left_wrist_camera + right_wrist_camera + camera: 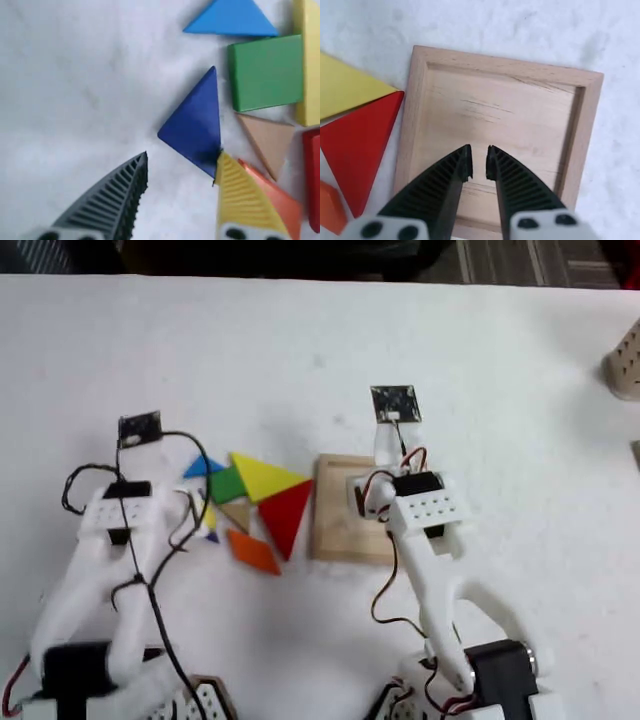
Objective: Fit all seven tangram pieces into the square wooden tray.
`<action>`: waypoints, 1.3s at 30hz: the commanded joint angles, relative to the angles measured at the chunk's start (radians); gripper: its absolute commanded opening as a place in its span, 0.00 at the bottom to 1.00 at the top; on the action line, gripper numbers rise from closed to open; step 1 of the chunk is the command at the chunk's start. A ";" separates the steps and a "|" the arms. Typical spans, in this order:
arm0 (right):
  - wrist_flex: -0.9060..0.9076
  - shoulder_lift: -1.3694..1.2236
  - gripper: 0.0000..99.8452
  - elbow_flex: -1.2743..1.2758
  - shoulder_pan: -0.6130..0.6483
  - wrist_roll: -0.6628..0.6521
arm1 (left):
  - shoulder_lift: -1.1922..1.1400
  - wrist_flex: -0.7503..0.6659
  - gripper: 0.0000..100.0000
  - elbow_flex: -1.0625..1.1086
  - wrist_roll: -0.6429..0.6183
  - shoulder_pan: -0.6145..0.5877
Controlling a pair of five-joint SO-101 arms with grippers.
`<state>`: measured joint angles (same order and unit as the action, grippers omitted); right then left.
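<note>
The square wooden tray (417, 125) lies on the white table (500, 390), its floor bare wood. All seven tangram pieces lie outside it, clustered on the table to its left in the high view.

There are five triangles:
- a large yellow triangle (262, 476)
- a large red triangle (285, 515), one corner just beside the tray's rim
- a light blue triangle (230, 19)
- a dark blue triangle (197, 125)
- a tan triangle (267, 142)

There is also one green square (265, 72) and one orange parallelogram (252, 551).

The right end effector (477, 165) hangs over the tray's floor. Its fingers are almost together, with only a thin slit between the tips, and hold nothing. The left end effector (181, 162) is low over the table with its fingers well apart, gripping nothing. The tip of its yellow finger sits at a corner of the dark blue triangle.
</note>
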<state>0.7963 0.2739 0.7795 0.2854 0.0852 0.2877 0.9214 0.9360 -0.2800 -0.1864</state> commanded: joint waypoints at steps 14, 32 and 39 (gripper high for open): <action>0.007 0.067 0.05 -0.005 -0.005 0.015 | -0.245 -0.037 0.24 -0.215 0.014 0.022; 0.007 0.065 0.05 -0.003 -0.005 0.015 | -0.251 -0.069 0.35 -0.249 0.107 0.007; 0.007 0.065 0.05 -0.003 -0.005 0.015 | -0.262 -0.072 0.29 -0.249 0.163 0.019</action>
<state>0.7963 0.2739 0.7795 0.2854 0.0852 0.0315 0.8800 0.7319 -0.1511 -0.1849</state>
